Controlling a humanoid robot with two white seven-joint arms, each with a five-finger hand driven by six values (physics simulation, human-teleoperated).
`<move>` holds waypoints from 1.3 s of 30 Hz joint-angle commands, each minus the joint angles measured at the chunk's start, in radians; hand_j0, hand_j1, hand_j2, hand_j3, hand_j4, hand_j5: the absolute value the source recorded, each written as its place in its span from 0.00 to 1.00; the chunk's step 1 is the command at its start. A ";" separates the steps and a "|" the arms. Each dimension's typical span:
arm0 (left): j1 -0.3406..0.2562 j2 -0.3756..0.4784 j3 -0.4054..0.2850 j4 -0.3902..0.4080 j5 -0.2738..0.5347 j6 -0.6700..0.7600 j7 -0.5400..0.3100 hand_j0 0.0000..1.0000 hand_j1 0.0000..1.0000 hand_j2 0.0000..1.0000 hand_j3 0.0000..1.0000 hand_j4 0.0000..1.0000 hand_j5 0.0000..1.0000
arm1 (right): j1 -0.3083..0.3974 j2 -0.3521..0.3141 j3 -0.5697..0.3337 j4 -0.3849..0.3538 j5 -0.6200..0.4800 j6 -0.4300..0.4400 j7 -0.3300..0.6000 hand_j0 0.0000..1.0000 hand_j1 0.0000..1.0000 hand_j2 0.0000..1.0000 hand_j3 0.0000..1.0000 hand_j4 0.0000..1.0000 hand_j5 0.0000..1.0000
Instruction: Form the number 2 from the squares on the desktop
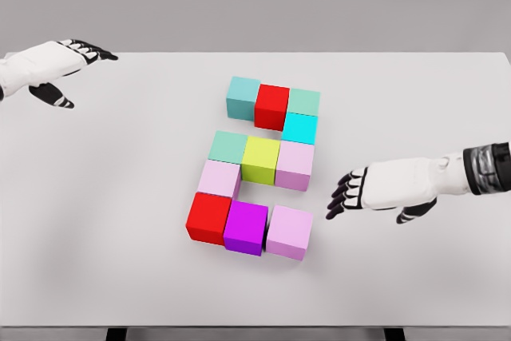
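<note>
Left hand: we see our left hand (60, 69) at the far left edge of the white table (120, 197), fingers spread and relaxed, gripping nothing, well apart from the cubes.
Bottom row: a red cube (209, 217), a purple cube (246, 227) and a pale pink cube (289, 231) sit side by side, the first two touching, the third just beside them.
Left link: a second pale pink cube (219, 177) stands above the red one, joining the bottom row to the middle row.
Middle row: a mint cube (228, 148), a yellow-green cube (260, 159) and a pink cube (295, 164) sit pressed together.
Right link: a cyan cube (300, 128) sits above that pink cube.
Top row: a teal cube (243, 97), another red cube (272, 105) and a light green cube (304, 102) line up.
Overall: we read the cubes at the table's centre as a blocky figure 2.
Right hand: our right hand (375, 193) hovers just right of the bottom row, fingers open and pointing at the cubes, touching none and empty.
</note>
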 commanded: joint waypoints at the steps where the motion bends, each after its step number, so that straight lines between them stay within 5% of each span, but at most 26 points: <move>1: 0.000 0.001 0.005 0.000 0.007 0.002 0.001 1.00 1.00 1.00 1.00 1.00 1.00 | 0.000 -0.002 0.012 0.000 -0.005 0.002 0.000 0.96 0.96 0.96 0.96 0.96 0.96; 39: 0.015 0.019 0.002 0.004 -0.002 0.002 0.001 1.00 1.00 1.00 1.00 1.00 1.00 | 0.008 0.083 0.055 0.000 0.003 0.002 0.007 0.96 0.96 0.96 0.96 0.96 0.96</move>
